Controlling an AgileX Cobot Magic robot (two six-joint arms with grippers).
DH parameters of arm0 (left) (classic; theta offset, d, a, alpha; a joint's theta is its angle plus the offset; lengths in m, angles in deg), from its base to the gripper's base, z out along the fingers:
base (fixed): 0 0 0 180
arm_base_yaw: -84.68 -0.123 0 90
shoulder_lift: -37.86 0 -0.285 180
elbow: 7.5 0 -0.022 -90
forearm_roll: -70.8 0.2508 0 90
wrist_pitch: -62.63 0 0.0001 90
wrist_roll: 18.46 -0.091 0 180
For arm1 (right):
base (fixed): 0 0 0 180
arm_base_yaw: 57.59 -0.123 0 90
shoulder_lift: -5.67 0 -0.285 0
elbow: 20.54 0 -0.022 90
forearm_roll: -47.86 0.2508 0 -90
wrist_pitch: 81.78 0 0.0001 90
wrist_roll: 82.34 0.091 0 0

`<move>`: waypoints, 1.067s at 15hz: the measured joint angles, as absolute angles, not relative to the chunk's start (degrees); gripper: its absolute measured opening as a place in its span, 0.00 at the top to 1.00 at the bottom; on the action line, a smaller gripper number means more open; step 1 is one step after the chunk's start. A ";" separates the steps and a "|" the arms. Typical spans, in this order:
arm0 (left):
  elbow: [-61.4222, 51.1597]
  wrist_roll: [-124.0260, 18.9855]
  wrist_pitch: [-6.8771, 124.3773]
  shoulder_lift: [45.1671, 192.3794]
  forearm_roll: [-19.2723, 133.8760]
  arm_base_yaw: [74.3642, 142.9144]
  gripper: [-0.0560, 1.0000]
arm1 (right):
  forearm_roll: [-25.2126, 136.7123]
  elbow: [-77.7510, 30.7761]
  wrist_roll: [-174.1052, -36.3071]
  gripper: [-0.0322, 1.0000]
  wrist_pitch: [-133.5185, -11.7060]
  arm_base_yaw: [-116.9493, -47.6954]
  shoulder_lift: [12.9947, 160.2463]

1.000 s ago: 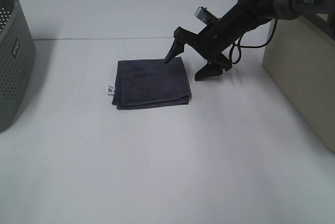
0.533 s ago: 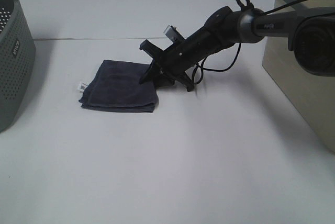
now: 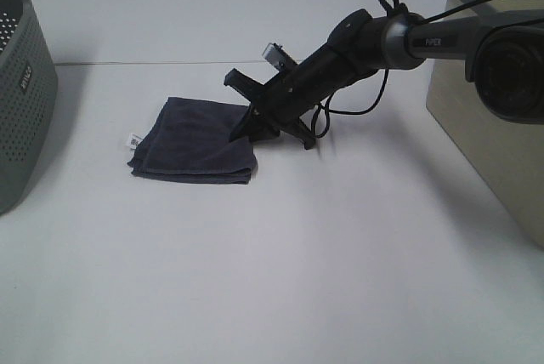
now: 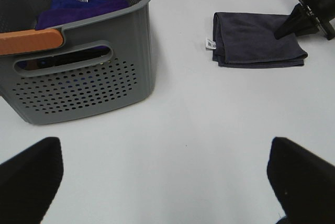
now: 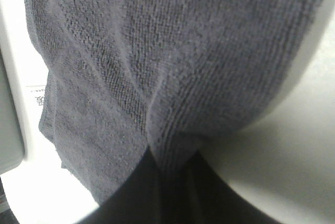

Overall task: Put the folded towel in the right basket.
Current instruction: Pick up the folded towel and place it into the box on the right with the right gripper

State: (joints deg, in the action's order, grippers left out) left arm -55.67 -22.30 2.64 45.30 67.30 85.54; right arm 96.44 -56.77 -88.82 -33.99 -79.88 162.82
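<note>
Exterior high: mounted up on the near side, tilted down, facing far. It covers the table [image 3: 340,279] from the grey basket [image 3: 21,100] at the left edge to the beige basket [image 3: 489,117] at the right.
Left wrist: raised, near side, left of centre, facing far. Grey basket close, towel [image 4: 256,41] farther off to the right.
Right wrist: almost on the towel, which fills the frame, soft focus.
Overlap: towel in all three. Grey basket and right gripper [image 3: 240,132] in exterior and left wrist.
</note>
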 joint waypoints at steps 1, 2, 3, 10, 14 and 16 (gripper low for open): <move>-55.67 -22.30 2.64 45.30 67.30 85.54 0.01 | 95.41 -56.77 -87.67 0.91 -33.76 -79.88 162.19; -55.67 -22.30 2.64 45.30 67.30 85.54 0.01 | 91.51 -57.34 -86.01 0.91 -32.62 -79.88 161.28; -55.67 -22.30 2.64 45.30 67.30 85.54 0.01 | 85.90 -58.49 -84.12 0.91 -30.56 -79.88 160.42; -55.67 -22.30 2.64 45.30 67.30 85.54 0.01 | 68.65 -79.46 -82.00 0.91 -12.97 -79.82 149.07; -55.67 -22.30 2.64 45.30 67.30 85.54 0.01 | 58.40 -88.74 -81.26 0.91 -12.51 -78.73 143.80; -55.67 -22.30 2.64 45.30 67.30 85.54 0.01 | 56.79 -89.26 -81.37 0.91 -12.28 -75.24 139.39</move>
State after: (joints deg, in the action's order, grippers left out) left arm -55.67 -22.30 2.64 45.30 67.30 85.54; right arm 56.79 -89.26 -81.37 -12.28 -75.24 139.39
